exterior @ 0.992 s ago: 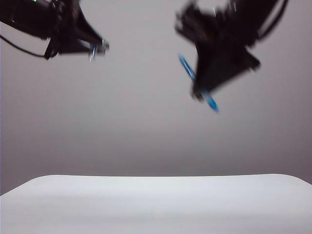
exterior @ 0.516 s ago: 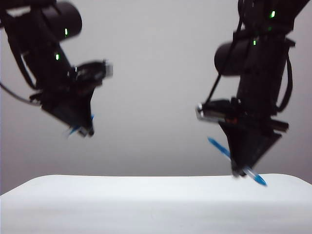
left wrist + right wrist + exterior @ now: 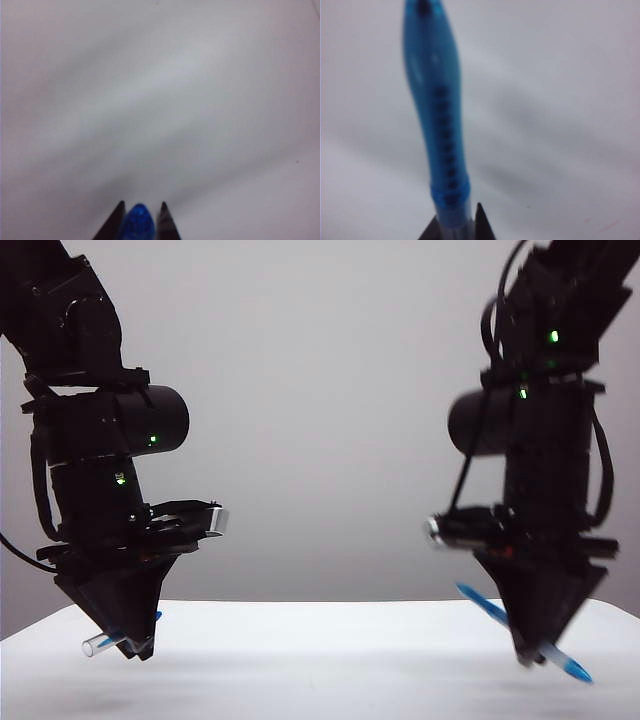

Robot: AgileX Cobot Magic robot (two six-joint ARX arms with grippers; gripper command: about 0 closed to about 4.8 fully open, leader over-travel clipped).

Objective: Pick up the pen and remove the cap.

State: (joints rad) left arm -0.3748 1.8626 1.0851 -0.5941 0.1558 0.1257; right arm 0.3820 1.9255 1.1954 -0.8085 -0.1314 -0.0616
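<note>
The pen (image 3: 566,666) is a slim blue translucent stick, slanted, held low over the right side of the white table (image 3: 320,665) with my right gripper (image 3: 531,657) shut on it. In the right wrist view the pen (image 3: 437,105) runs out from between the jaws of my right gripper (image 3: 456,216). The cap (image 3: 98,644), a short clear tube with blue at one end, sits in my left gripper (image 3: 136,648) just above the table's left side. In the left wrist view only the blue tip of the cap (image 3: 139,223) shows, pinched in my left gripper (image 3: 141,205). Pen and cap are far apart.
The white table (image 3: 200,100) fills both wrist views, with faint shadows across it. Behind the table's far edge stands a plain grey wall (image 3: 320,420). Both black arms hang steeply down over the table's two sides.
Both arms have come down from high up to just above the table, the left still carrying the cap and the right the pen. The grips look the same throughout.
</note>
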